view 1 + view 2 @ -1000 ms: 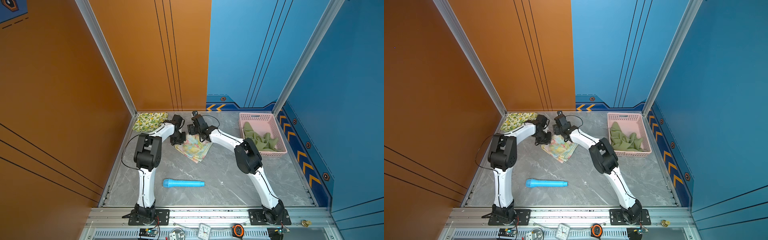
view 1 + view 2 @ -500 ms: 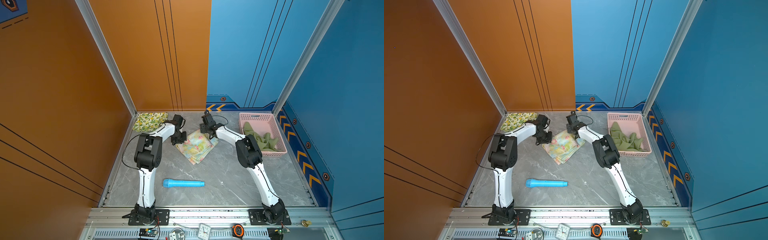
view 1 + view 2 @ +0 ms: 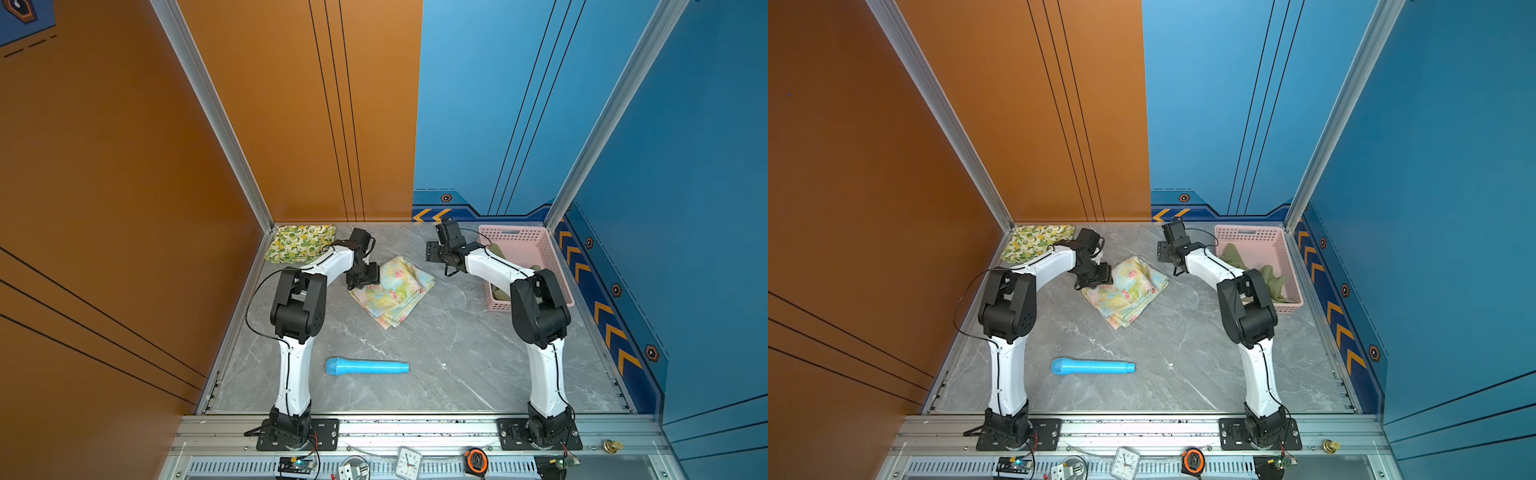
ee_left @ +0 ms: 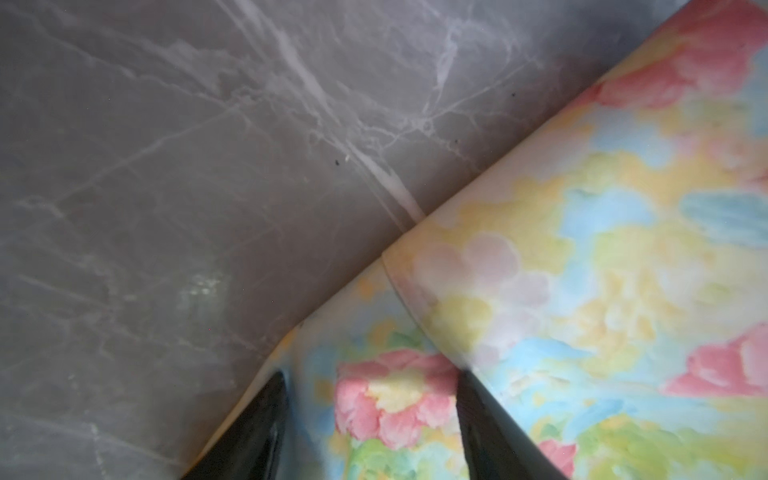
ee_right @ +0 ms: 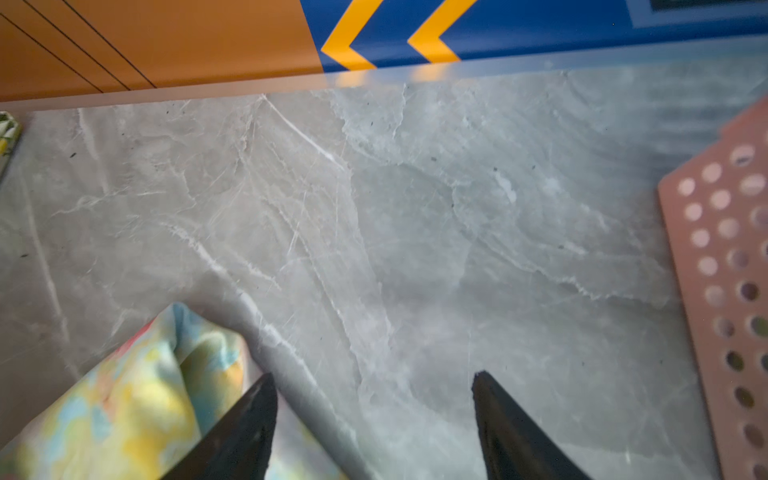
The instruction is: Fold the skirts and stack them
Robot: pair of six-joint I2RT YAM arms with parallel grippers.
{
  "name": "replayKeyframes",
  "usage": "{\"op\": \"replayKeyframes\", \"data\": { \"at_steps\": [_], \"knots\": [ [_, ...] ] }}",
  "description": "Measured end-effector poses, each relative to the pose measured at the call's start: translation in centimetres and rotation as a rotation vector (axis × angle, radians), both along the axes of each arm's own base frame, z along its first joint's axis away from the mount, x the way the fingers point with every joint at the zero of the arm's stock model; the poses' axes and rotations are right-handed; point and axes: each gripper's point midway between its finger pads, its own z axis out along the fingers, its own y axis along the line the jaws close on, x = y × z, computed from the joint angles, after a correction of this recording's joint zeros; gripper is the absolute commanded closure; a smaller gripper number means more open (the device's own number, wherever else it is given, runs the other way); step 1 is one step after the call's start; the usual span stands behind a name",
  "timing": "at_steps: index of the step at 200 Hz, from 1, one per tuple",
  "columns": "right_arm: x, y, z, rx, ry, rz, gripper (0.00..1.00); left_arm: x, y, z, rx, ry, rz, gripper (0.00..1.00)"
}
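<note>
On grey table (image 3: 436,340), folded pastel skirt (image 3: 395,291)

Three skirts on my feed

I see the pastel floral skirt (image 3: 392,291) folded mid-surface (image 3: 436,345), the lemon-print skirt (image 3: 300,242) folded flat in the far left corner, and the olive green skirt (image 3: 1273,279) crumpled inside the pink lattice basket (image 3: 1250,228).
</note>
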Motion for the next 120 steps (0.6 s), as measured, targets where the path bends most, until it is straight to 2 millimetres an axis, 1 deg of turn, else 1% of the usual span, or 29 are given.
{"op": "replayKeyframes", "data": {
  "at_steps": [20,40,62,85,99,111,120],
  "knots": [
    [-2.0,-1.2,-0.2,0.07,0.047,-0.048,0.32,-0.8,-1.5,0.2,0.03,-0.005,-0.062,0.33],
    [-3.9,-2.1,-0.6,0.135,0.091,-0.105,0.34,-2.0,-4.3,0.7,0.057,-0.029,-0.169,0.34],
    [-6.3,-2.5,-1.8,0.21,0.154,-0.159,0.36,-3.6,-7.7,1.8,0.095,-0.078,-0.3,0.33],
    [-8.7,-2.5,-3.5,0.275,0.21,-0.204,0.38,-5.1,-10.4,3.7,0.116,-0.14,-0.404,0.32],
    [-9.9,-2.4,-4.6,0.298,0.24,-0.226,0.39,-5.6,-11.1,4.6,0.121,-0.171,-0.438,0.31],
    [-10.6,-2.3,-5.3,0.306,0.26,-0.234,0.39,-5.7,-10.9,5.1,0.128,-0.185,-0.442,0.31],
    [-10.8,-2.0,-5.4,0.306,0.266,-0.231,0.39,-5.6,-10.6,5.2,0.134,-0.189,-0.44,0.31]
  ]
}}
